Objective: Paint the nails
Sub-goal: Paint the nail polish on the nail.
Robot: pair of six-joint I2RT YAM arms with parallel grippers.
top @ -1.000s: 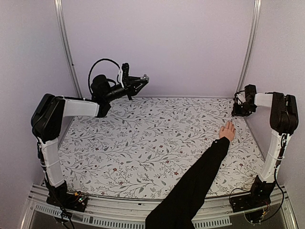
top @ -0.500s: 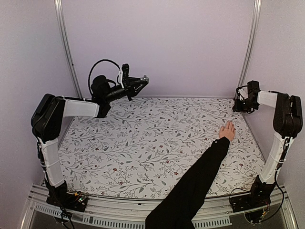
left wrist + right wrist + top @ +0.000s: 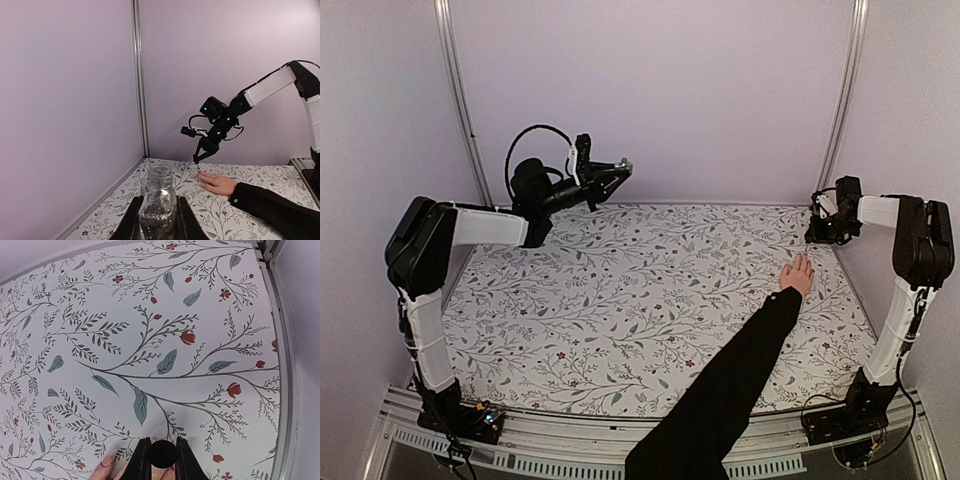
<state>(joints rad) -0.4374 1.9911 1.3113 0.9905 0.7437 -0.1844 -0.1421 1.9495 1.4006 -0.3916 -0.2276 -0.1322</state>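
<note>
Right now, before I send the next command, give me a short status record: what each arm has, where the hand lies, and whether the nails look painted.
left jaws: shut on open clear glass bottle with dark glittery contents, raised off the table towards the back, just left of centre
right jaws: shut on small round black cap, poised just above the fingertips
hand: bare hand in a long black sleeve, flat on floral tablecloth, far right
nails: too small to judge any paint
</note>
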